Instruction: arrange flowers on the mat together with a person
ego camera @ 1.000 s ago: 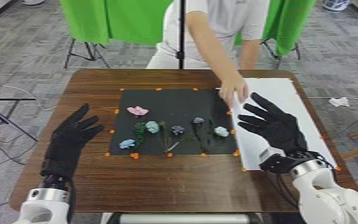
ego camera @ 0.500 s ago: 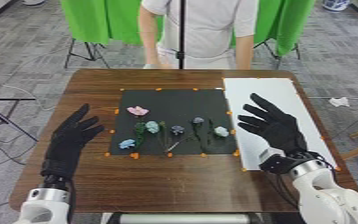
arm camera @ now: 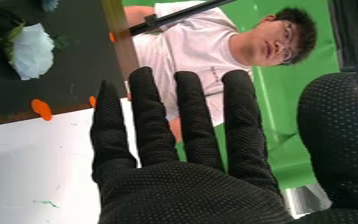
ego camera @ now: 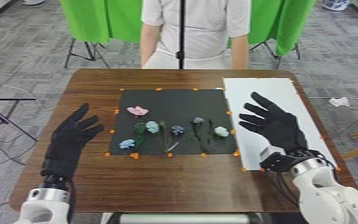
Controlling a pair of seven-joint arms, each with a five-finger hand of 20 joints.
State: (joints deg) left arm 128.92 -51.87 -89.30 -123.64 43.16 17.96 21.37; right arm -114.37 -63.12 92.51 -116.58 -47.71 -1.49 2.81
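Six flowers on the black mat, stems close | right robot hand over the white sheet, left robot hand beside the mat, both empty, fingers apart | risk: low reach could drag neighbouring stems (crowding would cause it)

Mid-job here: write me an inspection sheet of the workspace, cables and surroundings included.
Surface: brown wooden table; white sheet right of the dark mat.
Job's things: pink flower, white flower and several bluish ones, all on the mat.
Clutter: white scraps on the floor, right.
Robot hands: left hand open, holding nothing; right hand open, holding nothing.
Cables: on the floor, left.
Surroundings: green curtains behind the table.
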